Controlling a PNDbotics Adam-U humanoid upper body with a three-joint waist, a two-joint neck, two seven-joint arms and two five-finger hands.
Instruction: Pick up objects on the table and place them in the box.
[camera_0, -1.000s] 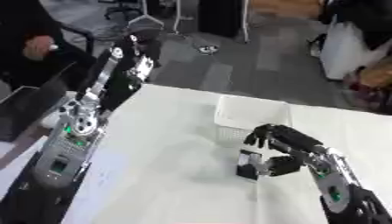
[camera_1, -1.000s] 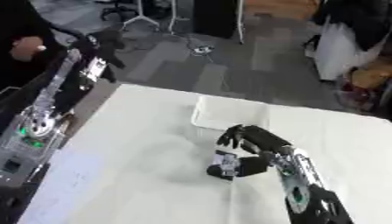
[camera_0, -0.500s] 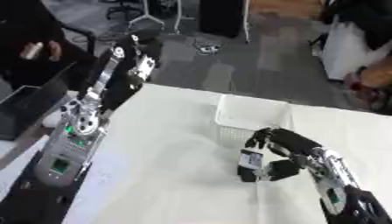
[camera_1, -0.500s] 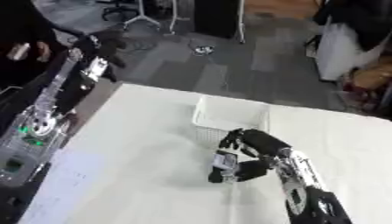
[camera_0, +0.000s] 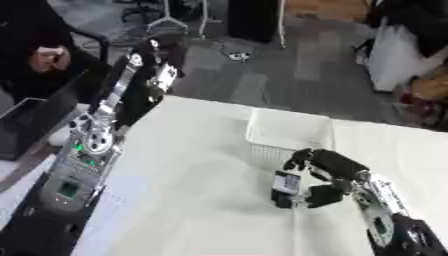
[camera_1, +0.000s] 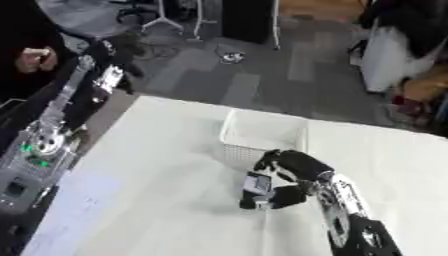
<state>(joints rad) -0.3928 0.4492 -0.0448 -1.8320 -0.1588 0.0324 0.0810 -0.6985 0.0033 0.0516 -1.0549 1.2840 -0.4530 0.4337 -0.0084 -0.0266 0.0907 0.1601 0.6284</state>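
A white mesh box (camera_0: 289, 133) stands on the white table (camera_0: 192, 200), toward its far side. Just in front of the box my right hand (camera_0: 325, 176) is curled round a small dark block with a pale face (camera_0: 284, 186), held upright close above the tabletop. The hand's fingers arch over the block's top and the thumb presses it from below right. My left arm (camera_0: 101, 130) stretches up along the table's left edge, and its hand (camera_0: 160, 60) hangs beyond the far left corner over the floor, holding nothing that I can see.
A dark chair or case (camera_0: 35, 125) sits off the table's left edge. A person sits at the far left (camera_0: 35, 55). Grey floor with stands and bags lies beyond the table's far edge.
The right hand has closed on the dark block and stayed in front of the box. The view has not shifted.
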